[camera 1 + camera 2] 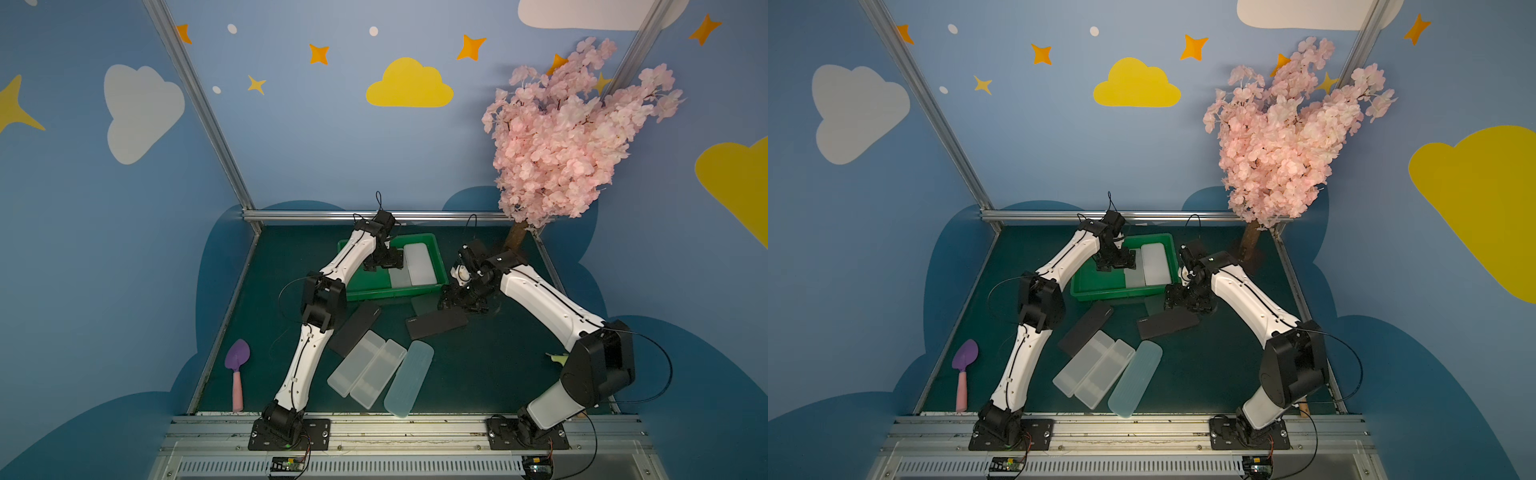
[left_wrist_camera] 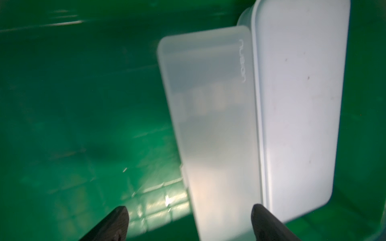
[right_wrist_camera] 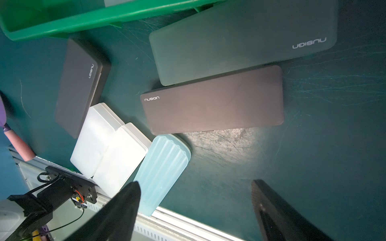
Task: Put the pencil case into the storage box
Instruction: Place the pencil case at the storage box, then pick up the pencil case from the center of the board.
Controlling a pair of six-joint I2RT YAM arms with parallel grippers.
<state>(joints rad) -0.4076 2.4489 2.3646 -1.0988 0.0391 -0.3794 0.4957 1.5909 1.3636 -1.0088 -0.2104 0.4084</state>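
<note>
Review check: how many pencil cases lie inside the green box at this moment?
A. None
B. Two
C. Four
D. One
B: inside the green box, a frosted case and a white case lie side by side; the other cases are on the table outside it.

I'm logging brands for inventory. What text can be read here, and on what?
"nusign": frosted grey case.
"nusign": black case beside it.
"nusign": other black case.
"nusign", blurred: clear case in the storage box.
Nothing else legible.
</note>
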